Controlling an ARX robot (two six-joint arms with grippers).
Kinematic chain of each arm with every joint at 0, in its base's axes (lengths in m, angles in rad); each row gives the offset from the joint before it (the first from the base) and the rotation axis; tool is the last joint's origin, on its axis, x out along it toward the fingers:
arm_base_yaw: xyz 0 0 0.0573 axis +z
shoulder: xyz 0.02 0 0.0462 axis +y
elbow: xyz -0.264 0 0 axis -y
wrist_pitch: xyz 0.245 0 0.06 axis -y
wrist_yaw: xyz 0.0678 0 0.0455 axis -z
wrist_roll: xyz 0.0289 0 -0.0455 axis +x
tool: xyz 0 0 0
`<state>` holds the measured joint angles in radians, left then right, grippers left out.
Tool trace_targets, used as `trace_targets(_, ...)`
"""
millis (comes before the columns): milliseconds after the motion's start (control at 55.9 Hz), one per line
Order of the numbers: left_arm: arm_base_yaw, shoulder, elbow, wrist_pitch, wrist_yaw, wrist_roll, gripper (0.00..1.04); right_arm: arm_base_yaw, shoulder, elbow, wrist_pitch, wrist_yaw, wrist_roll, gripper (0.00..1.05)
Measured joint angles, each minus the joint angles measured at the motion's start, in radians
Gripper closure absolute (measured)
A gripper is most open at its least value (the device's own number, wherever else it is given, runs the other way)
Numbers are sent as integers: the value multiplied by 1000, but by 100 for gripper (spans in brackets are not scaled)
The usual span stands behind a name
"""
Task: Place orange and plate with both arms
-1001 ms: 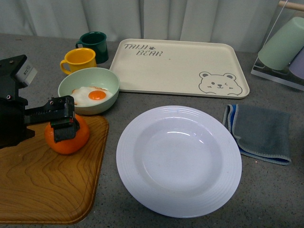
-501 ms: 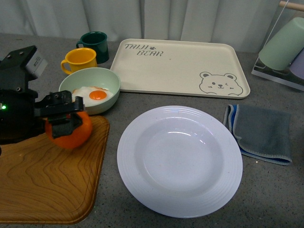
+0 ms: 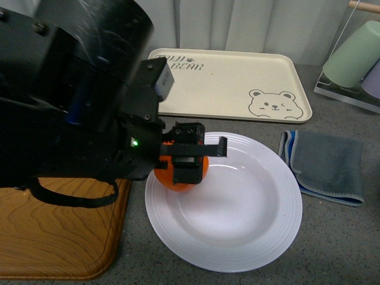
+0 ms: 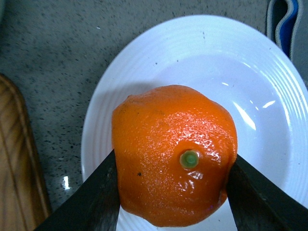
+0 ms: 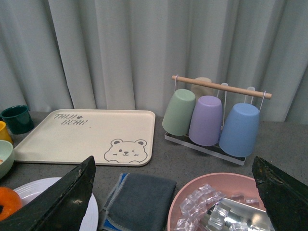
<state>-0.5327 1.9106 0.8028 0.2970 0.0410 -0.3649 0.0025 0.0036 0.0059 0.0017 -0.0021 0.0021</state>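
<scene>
- Left gripper (image 3: 189, 167): its fingers (image 4: 91, 204) are clamped on the orange (image 4: 173, 154), one on either flank. The arm's black bulk fills the left half of the front view.
- The orange is held with its green stem dot facing the wrist camera and the skin glossy. It is over the left part of the plate (image 3: 237, 252), across the inner edge of the ridged rim.
- We cannot tell whether the orange touches the plate. A shadow falls on the white beside it.
- The plate lies flat on the grey bench near the middle of the front edge, with only the orange over it.
- Right gripper (image 5: 173, 163): its fingers (image 5: 62, 202) are spread wide and hold nothing. It is over the right end of the bench, well apart from the plate.
- The wooden tray (image 3: 53, 237) is at the front left corner, with its edge just beside the plate's rim.
- The cream bear tray (image 3: 237, 77) is towards the back edge, behind the plate and bare.
- The folded grey cloth (image 3: 326, 166) lies just beside the plate, towards the right edge.
- The cup rack (image 5: 216, 120) is at the back right and holds green, purple and blue cups upside down.
- A pink bowl (image 5: 190, 187) of ice cubes sits under the right wrist camera.
</scene>
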Motion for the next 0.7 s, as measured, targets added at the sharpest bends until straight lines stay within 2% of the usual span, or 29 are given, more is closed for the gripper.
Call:
trace_targets(608, -70, 116, 60, 9, -19, -7, 53, 0, 0, 0, 0, 0, 0, 9)
trace_targets(697, -75, 117, 60, 10, -20, -11, 38, 0, 0, 0, 0, 0, 0, 9)
